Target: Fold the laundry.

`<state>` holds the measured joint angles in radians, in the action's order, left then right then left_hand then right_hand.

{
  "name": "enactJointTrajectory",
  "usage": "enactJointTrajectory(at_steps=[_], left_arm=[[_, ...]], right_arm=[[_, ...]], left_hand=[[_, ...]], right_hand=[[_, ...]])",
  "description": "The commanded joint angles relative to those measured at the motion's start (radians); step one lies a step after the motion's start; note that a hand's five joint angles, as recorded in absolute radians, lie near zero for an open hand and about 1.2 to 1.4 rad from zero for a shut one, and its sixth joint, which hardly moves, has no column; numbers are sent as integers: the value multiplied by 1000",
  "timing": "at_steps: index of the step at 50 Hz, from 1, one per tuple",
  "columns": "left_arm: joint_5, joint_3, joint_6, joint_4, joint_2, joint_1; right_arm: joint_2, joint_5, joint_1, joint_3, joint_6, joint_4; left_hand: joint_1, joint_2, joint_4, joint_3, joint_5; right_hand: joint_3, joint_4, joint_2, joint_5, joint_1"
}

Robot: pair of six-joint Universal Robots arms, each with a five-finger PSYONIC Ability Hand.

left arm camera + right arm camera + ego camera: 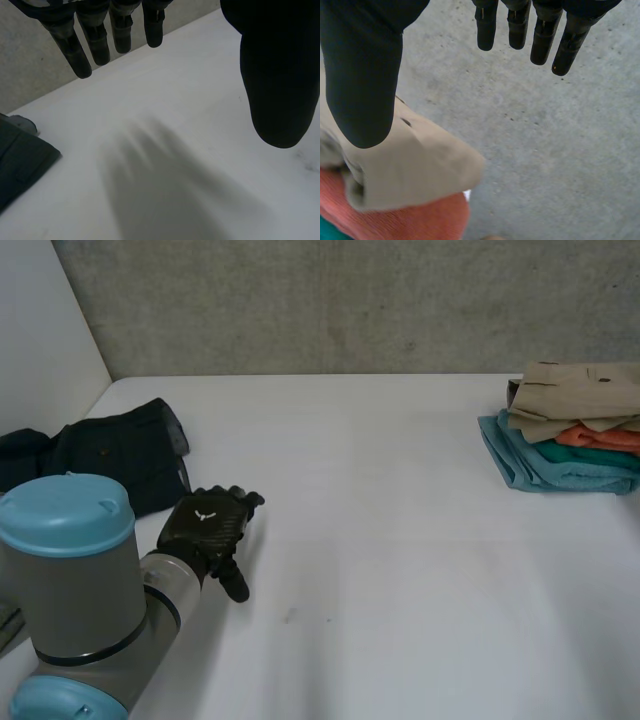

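Grey concrete wall (350, 300) backs your white counter (400, 570), and the laundry sits in two places on it. At your far left lies a dark garment (110, 455), loose and rumpled. Its long axis runs sideways across the counter, from the left edge toward the middle, and its inner end points at the bare centre.

Your left hand (205, 525) hovers low over bare counter just beside that inner end, near it but apart. Its fingers are straight and spread away from the thumb, with nothing between them.

Over at the far right sits a folded stack (560, 430). A tan garment (575, 390) is on top, with an orange piece (600, 437) under it. A teal piece (550, 465) is at the bottom (its edge juts out toward the middle of the counter). The stack's longer side runs left to right.

Your right hand (365, 75) hangs above that stack, thumb over the tan garment. The fingers reach past the garment's edge, with grey concrete beyond them. They are straight and relaxed, well clear of the thumb, and grip nothing.
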<state>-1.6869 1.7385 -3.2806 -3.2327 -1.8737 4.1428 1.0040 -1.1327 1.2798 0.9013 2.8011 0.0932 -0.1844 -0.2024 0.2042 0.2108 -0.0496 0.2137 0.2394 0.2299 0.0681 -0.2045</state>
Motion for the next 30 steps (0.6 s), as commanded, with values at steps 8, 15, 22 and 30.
enactJointTrajectory(at_steps=[8,15,22,30], left_arm=[[1,-14,36,1,169,72],[0,-39,23,13,205,175],[0,-94,-30,13,199,313],[36,-256,-203,13,-7,522]], right_arm=[[148,-311,398,83,147,112],[197,-352,665,310,150,11],[220,-317,881,574,132,-140],[232,-312,960,767,78,-272]], left_hand=[[10,28,-30,-36,50],[10,28,-30,-36,50],[10,28,-30,-36,50],[9,27,-29,-35,49]], right_hand=[[-39,-65,-55,-68,30],[-39,-65,-55,-68,30],[-39,-65,-55,-68,30],[-39,-65,-55,-68,30]])
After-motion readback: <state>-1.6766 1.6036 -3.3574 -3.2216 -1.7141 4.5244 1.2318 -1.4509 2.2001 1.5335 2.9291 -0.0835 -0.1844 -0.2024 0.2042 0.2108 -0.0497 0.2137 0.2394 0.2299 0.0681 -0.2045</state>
